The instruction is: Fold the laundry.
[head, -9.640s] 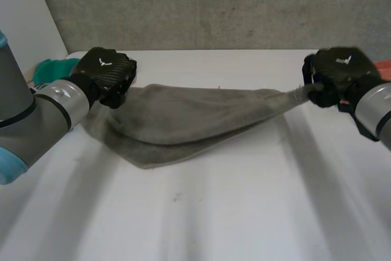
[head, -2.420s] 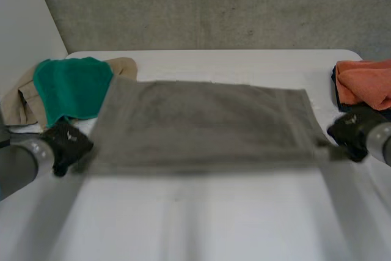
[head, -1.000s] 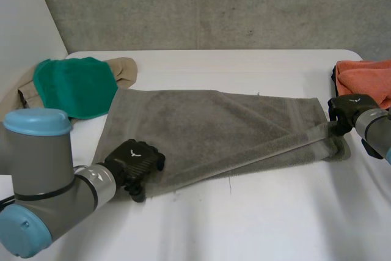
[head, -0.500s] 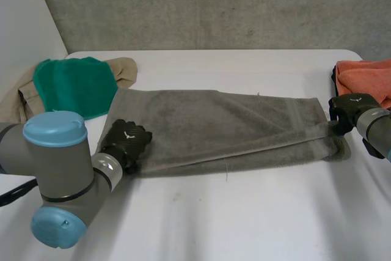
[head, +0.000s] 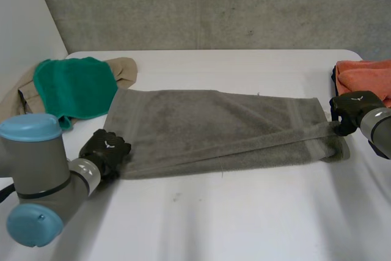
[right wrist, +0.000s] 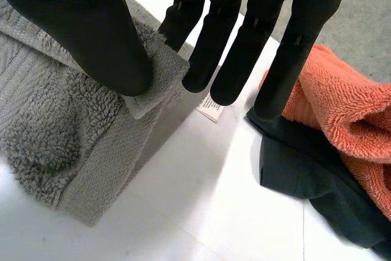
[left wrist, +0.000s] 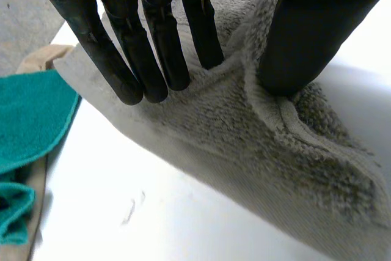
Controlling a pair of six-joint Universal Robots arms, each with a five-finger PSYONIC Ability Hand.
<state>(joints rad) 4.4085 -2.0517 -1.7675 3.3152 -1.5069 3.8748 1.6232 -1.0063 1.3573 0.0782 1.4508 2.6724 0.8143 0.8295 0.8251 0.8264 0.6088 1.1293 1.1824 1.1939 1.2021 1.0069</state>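
So, the left robot hand [head: 105, 149] is partly open at the near left corner of the grey terry towel [head: 214, 129], lying half-folded across the white tabletop [head: 244, 212]; the right robot hand [head: 349, 109] pinches its right corner, near a fluffy orange cloth [head: 366, 77].

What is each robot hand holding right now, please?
Left robot hand: partly open, at the left end of the grey towel.
Right robot hand: closed, pinching the grey towel's right corner.
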